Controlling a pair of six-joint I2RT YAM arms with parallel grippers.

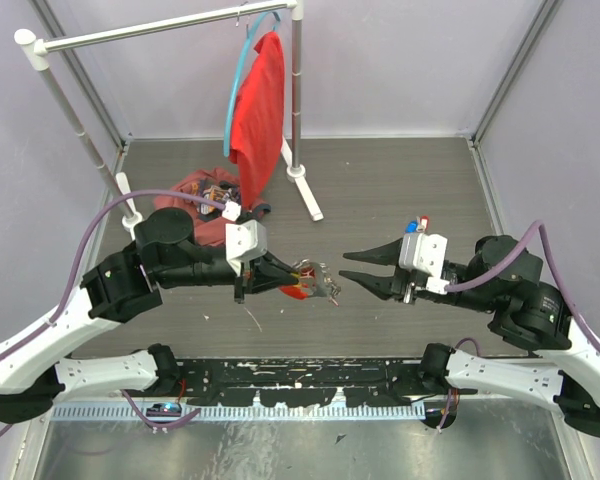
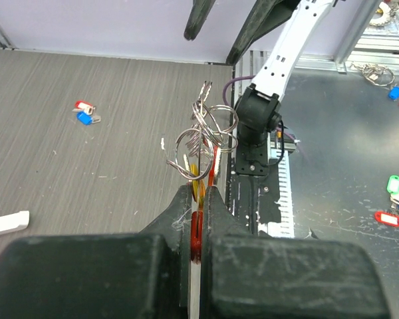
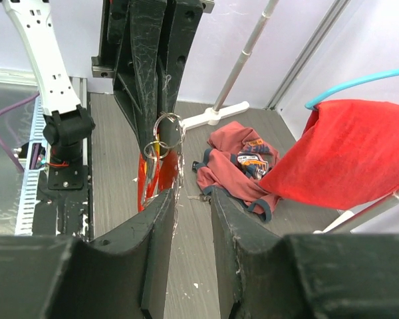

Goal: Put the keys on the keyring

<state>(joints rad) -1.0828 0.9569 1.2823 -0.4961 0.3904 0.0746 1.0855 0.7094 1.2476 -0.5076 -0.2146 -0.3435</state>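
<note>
My left gripper (image 1: 292, 274) (image 2: 199, 193) is shut on the red and yellow tags of the keyring, holding it above the table. The silvery rings (image 2: 203, 133) (image 1: 318, 274) (image 3: 162, 137) stick out past its fingertips, and keys hang from them. My right gripper (image 1: 348, 267) (image 3: 192, 196) faces the rings from the right, a short gap away. Its jaws are open with nothing between them. Two keys with a red and a blue tag (image 1: 418, 223) (image 2: 85, 113) lie on the table behind the right gripper. A small key (image 3: 199, 197) lies beside the shirt.
A crumpled red shirt (image 1: 202, 187) (image 3: 242, 159) lies at the back left. A white clothes rack (image 1: 302, 150) holds a red cloth (image 1: 260, 110) (image 3: 349, 156) on a blue hanger. More tagged keys (image 2: 394, 203) lie on the metal surface by the arm bases.
</note>
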